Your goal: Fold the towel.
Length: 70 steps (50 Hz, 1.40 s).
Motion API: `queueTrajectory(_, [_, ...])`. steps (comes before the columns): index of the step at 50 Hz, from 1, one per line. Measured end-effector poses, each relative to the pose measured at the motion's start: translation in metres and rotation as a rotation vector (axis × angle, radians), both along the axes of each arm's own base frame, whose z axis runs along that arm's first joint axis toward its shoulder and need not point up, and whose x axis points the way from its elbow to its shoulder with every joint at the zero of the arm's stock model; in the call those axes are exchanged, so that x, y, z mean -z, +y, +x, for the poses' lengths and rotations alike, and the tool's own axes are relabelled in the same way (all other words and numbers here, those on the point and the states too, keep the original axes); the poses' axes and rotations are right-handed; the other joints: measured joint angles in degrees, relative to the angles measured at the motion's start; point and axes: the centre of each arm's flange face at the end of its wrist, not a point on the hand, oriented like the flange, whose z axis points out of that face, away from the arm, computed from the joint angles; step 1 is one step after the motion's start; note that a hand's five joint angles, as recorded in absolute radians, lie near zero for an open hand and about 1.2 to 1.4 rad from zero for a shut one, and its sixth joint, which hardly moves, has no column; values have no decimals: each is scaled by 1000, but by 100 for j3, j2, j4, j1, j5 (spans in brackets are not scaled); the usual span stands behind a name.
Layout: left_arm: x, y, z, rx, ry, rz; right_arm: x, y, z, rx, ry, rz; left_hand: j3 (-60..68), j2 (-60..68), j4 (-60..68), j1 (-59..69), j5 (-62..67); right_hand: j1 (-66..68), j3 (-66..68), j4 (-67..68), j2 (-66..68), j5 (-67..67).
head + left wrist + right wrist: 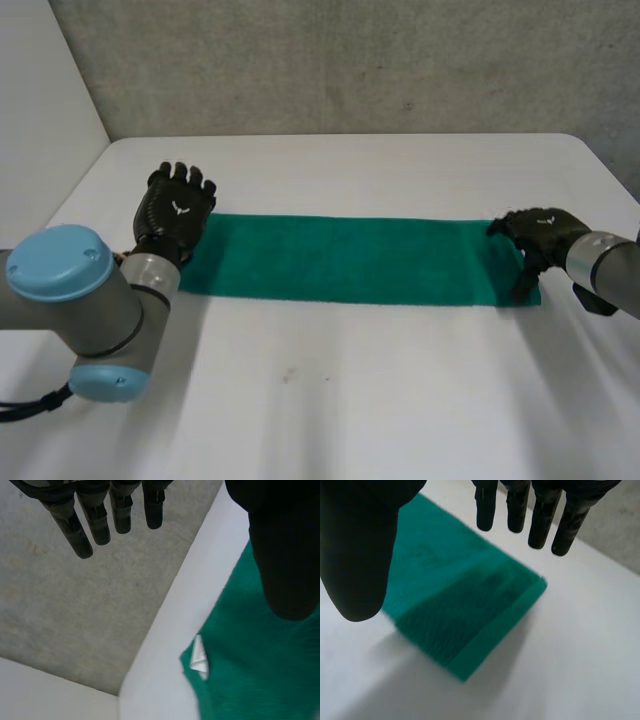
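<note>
Big white table (330, 400), and the green towel (350, 260) is laid out flat across the middle of it as one long strip, not folded over yet as far as I can tell.

What I'd worry about: it's a long, floppy piece of terry. If only one end gets picked up properly, the fold is going to come out skewed, with the edges not lining up. It could also just drag along the table and bunch up if a hand presses down instead of getting under the edge. A shallow grab that catches only the top nap would probably slip out halfway through the lift.

The left hand (175, 210) sits at the towel's left end, at the far corner, fingers (97, 522) straight and relaxed, gripping nothing. The right hand (535, 235) is over the right end, arched above the short edge. From its wrist camera the thumb and fingers are spread apart with the cloth below and between them, so it's released too, nothing pinched. Can't tell whether a fingertip is actually touching the cloth.

Tiny detail: there's a white label (199, 656) sticking out at the edge near the left hand.
</note>
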Motion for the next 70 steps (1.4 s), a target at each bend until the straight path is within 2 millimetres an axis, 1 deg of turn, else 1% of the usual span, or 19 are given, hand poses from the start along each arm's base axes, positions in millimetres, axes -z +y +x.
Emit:
queueTrajectory(9, [3,10,6,-11,160,126,23,-7,-13,33,0,21,0,0,0,0,0,1211,1399,1396,1394,1220])
queueTrajectory(20, [3,11,7,-16,181,153,39,-13,-14,36,2,28,0,0,0,0,0,1716,2001,1989,1995,1795])
queueTrajectory(21, [3,11,7,-16,181,153,40,-14,-15,37,2,27,0,0,0,0,0,2768,3194,3196,3299,2988])
queueTrajectory(22, [3,11,7,-16,181,152,40,-14,-15,39,3,25,0,0,0,0,0,2768,3194,3196,3299,2988])
queueTrajectory(24, [2,12,7,-16,180,151,41,-16,-16,46,4,17,0,0,0,0,0,4049,4902,4918,4929,4712])
queueTrajectory(25, [2,12,7,-16,180,151,41,-17,-17,50,4,12,0,0,0,0,0,4201,5169,5199,5191,4968])
queueTrajectory(33, [-1,13,8,-18,183,142,29,-32,-44,146,19,-67,0,0,0,0,0,4274,5344,5408,5247,5098])
queueTrajectory(43, [-8,14,12,-26,189,132,-2,-65,-122,300,128,-160,0,0,0,0,0,4318,5344,5409,5248,5130])
queueTrajectory(48, [-9,16,13,-27,189,133,-14,-71,-132,293,173,-172,0,0,0,0,0,4318,5344,5409,5248,5155])
queueTrajectory(51, [-11,17,14,-26,191,129,-22,-72,-122,268,164,-188,0,0,0,0,0,4318,5345,5409,5248,5156])
queueTrajectory(52, [-13,18,13,-24,193,124,-33,-70,-101,219,135,-216,0,0,0,0,0,4318,5344,5409,5248,5163])
queueTrajectory(56, [-19,20,12,-16,202,109,-56,-56,-40,67,63,-281,0,0,0,0,0,4333,5345,5409,5248,5168])
queueTrajectory(58, [-22,21,12,-14,207,103,-63,-48,-18,6,39,-304,0,0,0,0,0,4333,5344,5410,5248,5169])
queueTrajectory(60, [-28,22,11,-9,225,92,-73,-31,26,-116,-3,-345,0,0,0,0,0,4333,5344,5409,5248,5170])
queueTrajectory(61, [-28,22,11,-9,225,92,-73,-31,26,-116,-3,-345,0,0,0,0,0,4333,5344,5409,5248,5170])
queueTrajectory(64, [-35,22,10,-4,260,82,-83,11,102,-349,-71,-418,0,0,0,0,0,4333,5345,5410,5248,5173])
queueTrajectory(66, [-37,22,10,-3,274,81,-82,26,125,-423,-91,-437,0,0,0,0,0,4333,5344,5410,5248,5179])
queueTrajectory(68, [-39,22,10,-3,295,82,-73,56,167,-561,-124,-457,0,0,0,0,0,4333,5345,5410,5248,5182])
queueTrajectory(70, [-40,22,11,-3,304,83,-64,73,189,-634,-139,-463,0,0,0,0,0,4333,5345,5410,5248,5183])
